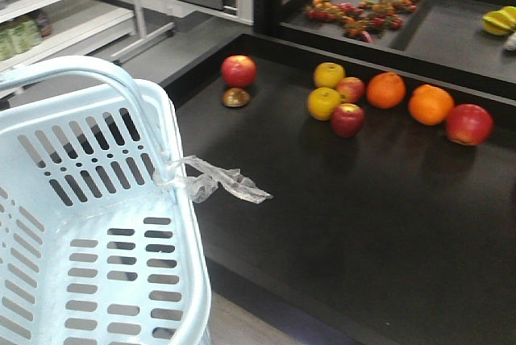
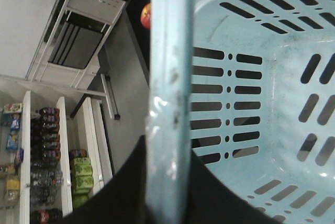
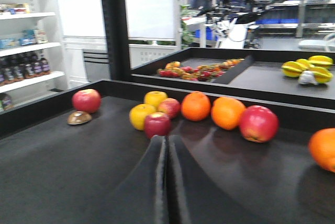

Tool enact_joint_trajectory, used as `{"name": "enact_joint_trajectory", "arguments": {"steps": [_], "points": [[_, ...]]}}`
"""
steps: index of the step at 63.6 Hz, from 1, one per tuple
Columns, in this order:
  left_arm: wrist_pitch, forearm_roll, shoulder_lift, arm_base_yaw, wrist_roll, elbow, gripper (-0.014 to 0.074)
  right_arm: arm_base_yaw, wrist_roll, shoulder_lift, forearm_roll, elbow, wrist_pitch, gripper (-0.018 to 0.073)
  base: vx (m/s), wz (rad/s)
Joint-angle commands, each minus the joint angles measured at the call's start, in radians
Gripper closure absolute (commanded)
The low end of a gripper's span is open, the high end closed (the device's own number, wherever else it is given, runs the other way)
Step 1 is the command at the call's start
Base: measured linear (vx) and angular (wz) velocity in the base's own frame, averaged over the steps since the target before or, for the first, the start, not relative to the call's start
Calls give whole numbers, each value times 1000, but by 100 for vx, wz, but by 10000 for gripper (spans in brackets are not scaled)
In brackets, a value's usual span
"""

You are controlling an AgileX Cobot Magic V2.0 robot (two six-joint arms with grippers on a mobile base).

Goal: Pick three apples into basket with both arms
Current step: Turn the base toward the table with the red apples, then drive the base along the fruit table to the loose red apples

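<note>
The left gripper (image 2: 168, 174) is clamped around the hoop handle (image 2: 168, 77) of the pale blue-white slotted plastic basket (image 1: 181, 224), which hangs in the air beside the near left edge of the black table (image 1: 339, 224). The right gripper (image 3: 167, 141) has its black fingers pressed together, low over the table. Four dark red apples (image 1: 347, 119) lie on the table well apart from the basket: one alone at the back left, two among the round yellow fruits (image 1: 322, 103), and one beside the oranges (image 1: 430, 105) at the right
</note>
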Motion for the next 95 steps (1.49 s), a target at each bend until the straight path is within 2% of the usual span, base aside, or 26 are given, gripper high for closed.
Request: {"name": "enact_joint_trajectory", "arguments": {"steps": [1,59,95], "points": [[-69,37,-9,-3,-14,-33,603,-1,-8,9,-2,12,-78,568,3,-42],[-69,37,-9,-3,-14,-33,603,-1,-8,9,-2,12,-79,568,6,-31],[-70,37,-9,-3,-14,-33,603,-1,-8,9,-2,12,-78,568,1,-5]]}}
